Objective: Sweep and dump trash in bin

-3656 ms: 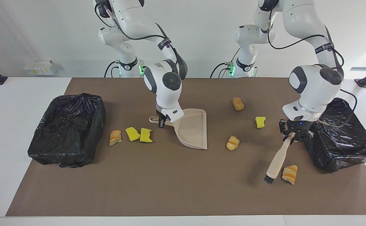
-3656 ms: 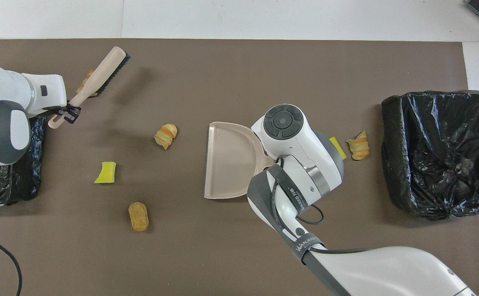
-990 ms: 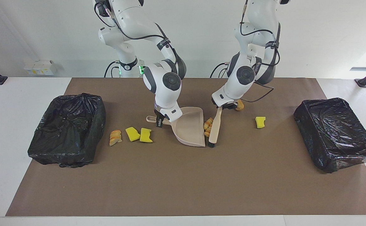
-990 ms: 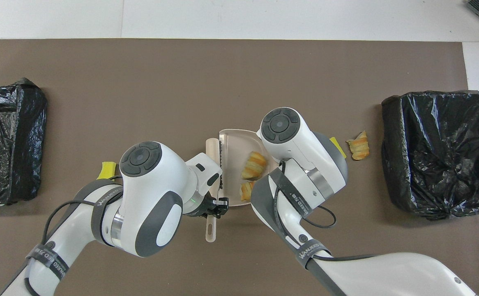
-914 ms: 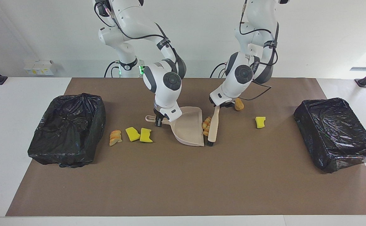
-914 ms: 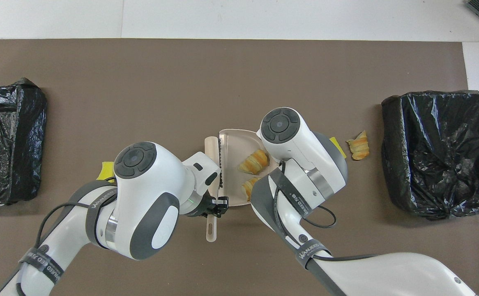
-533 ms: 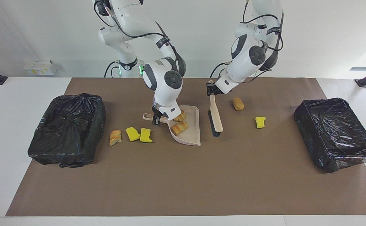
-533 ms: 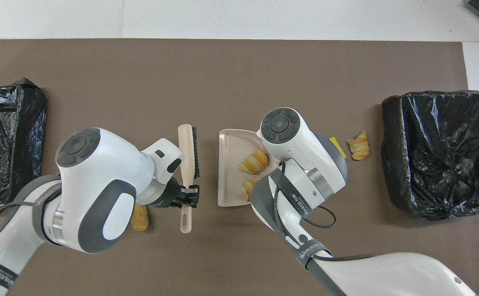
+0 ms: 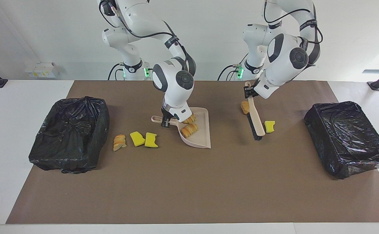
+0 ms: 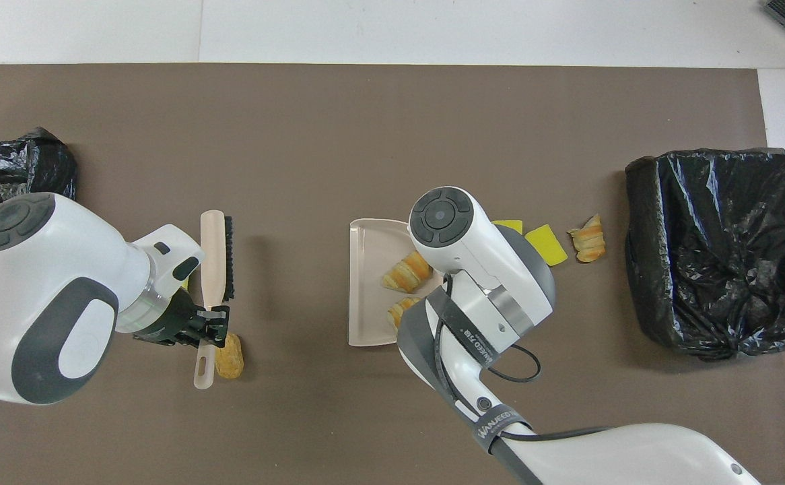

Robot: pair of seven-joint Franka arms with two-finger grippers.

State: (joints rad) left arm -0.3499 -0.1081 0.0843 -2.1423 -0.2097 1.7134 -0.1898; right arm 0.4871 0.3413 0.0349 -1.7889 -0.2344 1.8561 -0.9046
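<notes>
Left gripper (image 9: 247,94) clamped on brush (image 9: 255,119), right gripper (image 9: 165,122) clamped on dustpan (image 9: 200,133), two striped trash lumps (image 9: 189,130) inside

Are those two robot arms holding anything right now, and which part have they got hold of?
Yes. The left gripper holds the brush by its handle. The right gripper holds the dustpan by its handle.

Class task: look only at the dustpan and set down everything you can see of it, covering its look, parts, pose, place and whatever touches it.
The dustpan is beige, smooth, plastic-looking, with a flat scoop, raised rim and thin handle. It sits mid-mat, open edge toward the left arm's end of the table. Two striped bread-like lumps lie in it. The right gripper is shut on the handle. Whether the pan rests flat or is slightly lifted cannot be told.
</notes>
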